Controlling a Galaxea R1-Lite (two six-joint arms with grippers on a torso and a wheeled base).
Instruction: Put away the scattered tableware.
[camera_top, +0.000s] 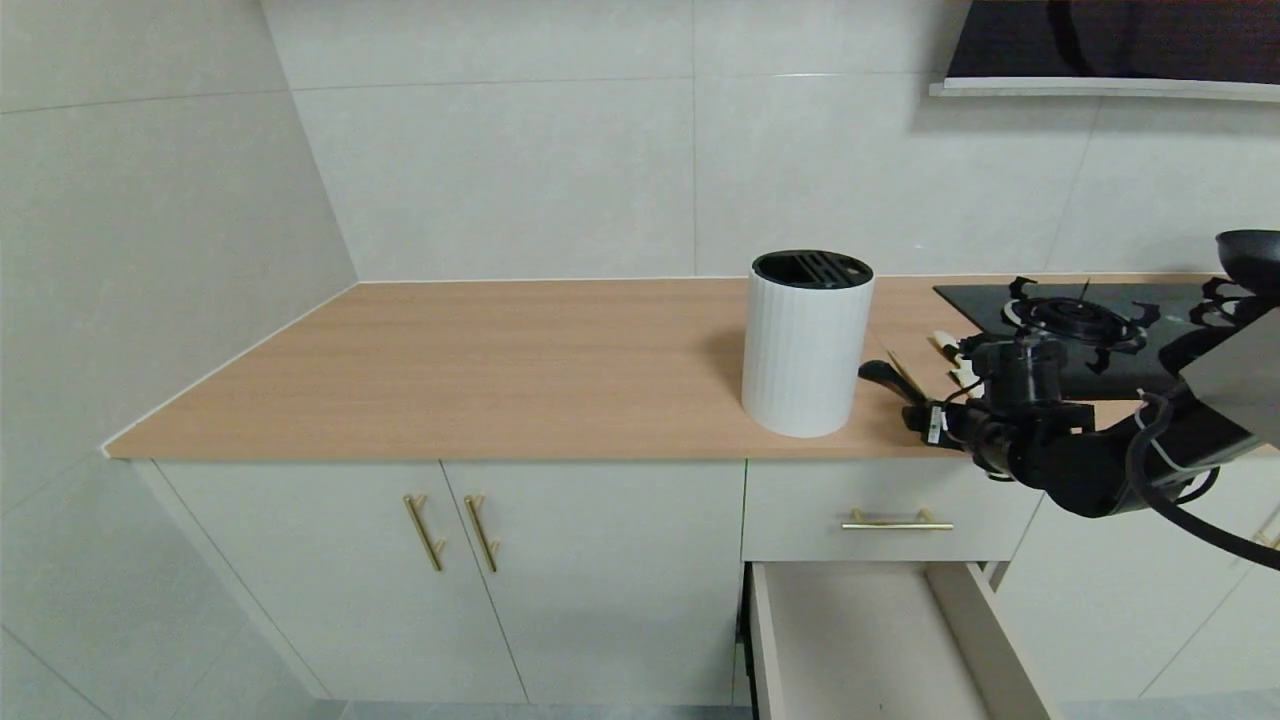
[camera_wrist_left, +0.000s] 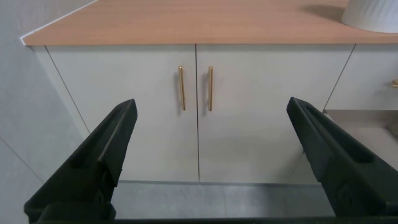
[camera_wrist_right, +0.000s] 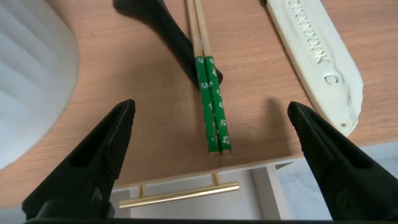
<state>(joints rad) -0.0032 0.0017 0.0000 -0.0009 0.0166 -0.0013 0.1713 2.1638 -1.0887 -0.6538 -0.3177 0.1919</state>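
Note:
A pair of wooden chopsticks with green patterned ends (camera_wrist_right: 209, 93) lies on the wooden counter by its front edge. They rest across a black utensil (camera_wrist_right: 166, 32), and a white utensil handle (camera_wrist_right: 319, 57) lies beside them. My right gripper (camera_wrist_right: 211, 158) hovers just above the chopsticks' green ends, open and holding nothing. In the head view the right gripper (camera_top: 922, 413) is at the counter's front edge, right of the white ribbed utensil holder (camera_top: 805, 345). My left gripper (camera_wrist_left: 211, 168) is open and empty, low in front of the cabinet doors (camera_wrist_left: 196, 99).
A black gas stove (camera_top: 1085, 322) lies right of the utensils. Below the counter a drawer (camera_top: 960, 640) stands pulled out, under a shut drawer with a gold handle (camera_top: 897, 521). Bare countertop (camera_top: 480, 370) stretches left of the holder to the wall corner.

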